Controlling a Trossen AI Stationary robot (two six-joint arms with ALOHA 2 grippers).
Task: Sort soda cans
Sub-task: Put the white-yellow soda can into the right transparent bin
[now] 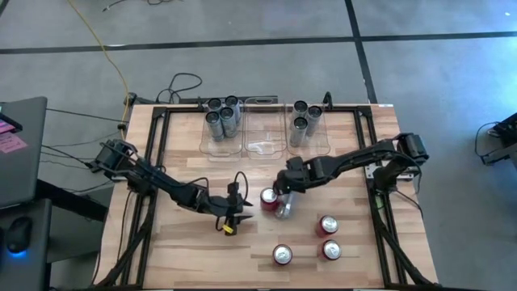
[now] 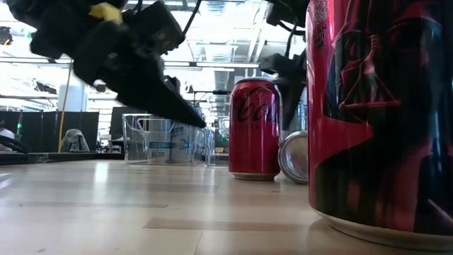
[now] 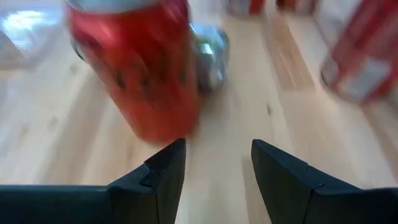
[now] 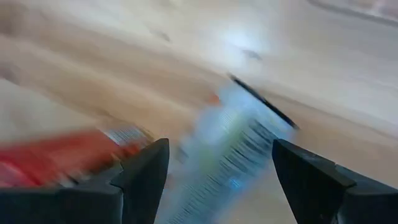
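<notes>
Right gripper (image 1: 281,200) hangs wide open over your toppled silver-grey aluminium can (image 1: 283,210), lying beside the upright red can (image 1: 269,196). Thin, slick walls likely roll and dent; take it across mid-body. Left gripper (image 1: 233,215) waits nearby, fingers parted, empty.

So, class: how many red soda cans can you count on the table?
4. One red can stands upright at mid-table beside the right gripper; three more, at and, stand near the front edge. None shows in the bins, though silver cans there could hide one.
</notes>
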